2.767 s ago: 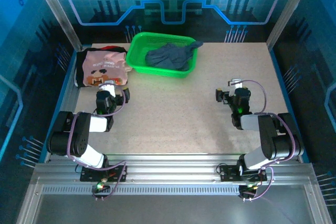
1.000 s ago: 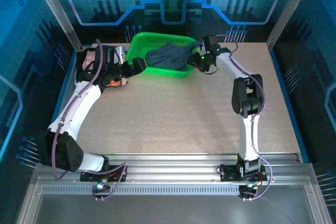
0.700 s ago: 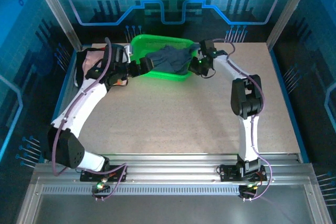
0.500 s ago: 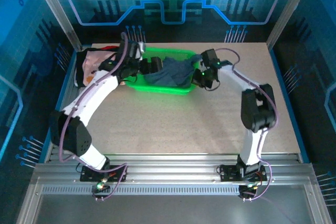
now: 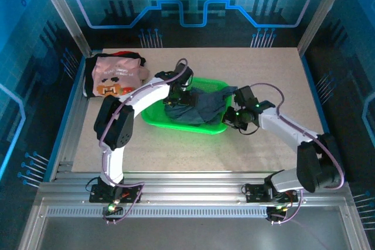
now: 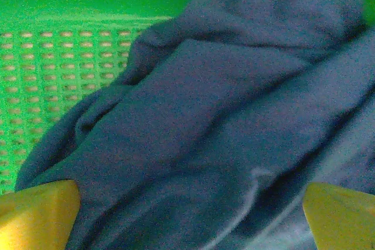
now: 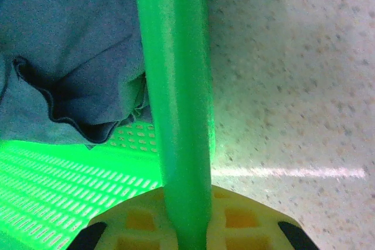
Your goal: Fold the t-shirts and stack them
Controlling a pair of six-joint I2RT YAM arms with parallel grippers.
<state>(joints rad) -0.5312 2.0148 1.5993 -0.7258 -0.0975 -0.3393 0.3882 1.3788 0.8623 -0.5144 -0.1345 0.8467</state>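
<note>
Table (image 5: 263,74), 10 o'clock: pink shirt (image 5: 114,75) folded | blue shirt (image 5: 202,106) in basket (image 5: 154,116) (unfolded) | left hand (image 5: 180,95) spread | right hand (image 5: 232,114) pinching rim

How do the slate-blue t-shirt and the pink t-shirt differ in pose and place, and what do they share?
The slate-blue t-shirt lies crumpled in the green basket; the pink t-shirt lies folded at far left of the table. The slate-blue is plain; the pink bears a pixel print. Both are cloth.

Bright green mesh basket (image 5: 154,116) near the middle of a speckled beige table (image 5: 176,151).
</note>
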